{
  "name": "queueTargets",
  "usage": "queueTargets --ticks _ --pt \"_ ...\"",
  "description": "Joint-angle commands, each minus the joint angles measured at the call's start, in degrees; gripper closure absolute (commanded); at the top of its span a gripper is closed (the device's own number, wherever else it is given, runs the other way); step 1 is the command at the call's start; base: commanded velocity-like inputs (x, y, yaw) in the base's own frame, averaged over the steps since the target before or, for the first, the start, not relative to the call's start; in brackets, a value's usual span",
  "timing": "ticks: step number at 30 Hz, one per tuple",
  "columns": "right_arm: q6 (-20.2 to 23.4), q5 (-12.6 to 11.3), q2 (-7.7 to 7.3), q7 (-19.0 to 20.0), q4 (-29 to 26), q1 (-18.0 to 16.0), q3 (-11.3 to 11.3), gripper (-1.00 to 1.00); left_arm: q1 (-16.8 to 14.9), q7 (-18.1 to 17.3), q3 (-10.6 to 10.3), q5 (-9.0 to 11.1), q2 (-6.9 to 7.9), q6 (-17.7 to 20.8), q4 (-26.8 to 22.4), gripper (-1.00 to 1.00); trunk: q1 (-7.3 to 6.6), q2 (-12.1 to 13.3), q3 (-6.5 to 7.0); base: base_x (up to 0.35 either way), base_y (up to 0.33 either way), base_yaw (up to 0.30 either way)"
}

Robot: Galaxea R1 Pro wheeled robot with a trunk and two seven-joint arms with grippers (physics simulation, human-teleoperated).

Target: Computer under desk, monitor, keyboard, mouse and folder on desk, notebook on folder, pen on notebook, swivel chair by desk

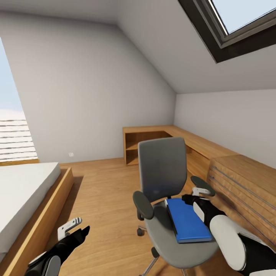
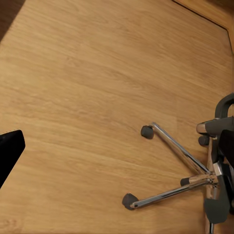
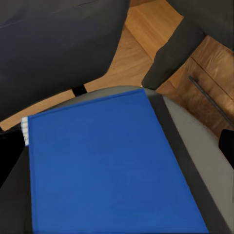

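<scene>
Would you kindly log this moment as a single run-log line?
stage: reaching for folder | folder: flat on swivel chair seat | right gripper: above folder, not gripping | left gripper: idle over floor

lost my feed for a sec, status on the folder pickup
Right tool open, hovering at the folder's far edge. Folder flat on the swivel chair seat, not gripped. Left tool open, low over the floor. Armrest close beside the right tool.

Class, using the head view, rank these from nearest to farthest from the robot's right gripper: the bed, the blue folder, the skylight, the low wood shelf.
From the right gripper:
1. Blue folder, on the chair seat beside it.
2. Low wood shelf, behind the chair.
3. Bed, far left.
4. Skylight, overhead.
</scene>
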Motion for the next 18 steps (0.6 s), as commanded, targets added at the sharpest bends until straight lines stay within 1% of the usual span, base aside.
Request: queueTargets --ticks 1,2,4,8,18 --pt "0.31 0.93 0.36 -0.35 -0.05 -0.03 0.0 -1.0 -0.04 0.45 0.04 0.59 -0.37 0.26 -0.12 -1.0 0.22 -0.45 -0.25 0.0 0.0 0.0" --pt "0.31 1.24 0.69 -0.67 -0.04 -0.03 0.26 -1.0 -0.04 0.46 0.03 0.59 -0.69 0.26 -0.13 -1.0 0.44 -0.85 -0.43 0.0 0.0 0.0" --pt "0.31 1.85 1.27 -1.31 -0.02 -0.02 0.35 -1.0 -0.04 0.48 0.01 0.59 -0.81 0.25 -0.16 -1.0 0.88 -1.65 -0.79 0.0 0.0 0.0" --pt "0.31 3.08 1.39 -2.6 0.0 0.0 0.42 -1.0 -0.04 0.5 0.0 0.59 -0.9 0.25 -0.18 -1.0 1.76 -3.26 -1.5 0.0 0.0 0.0" --pt "0.26 3.16 1.36 -3.01 0.0 0.05 0.45 -1.0 -0.04 0.51 0.0 0.59 -1.0 0.25 -0.19 -1.0 3.95 -7.27 -3.3 0.0 0.0 0.0"
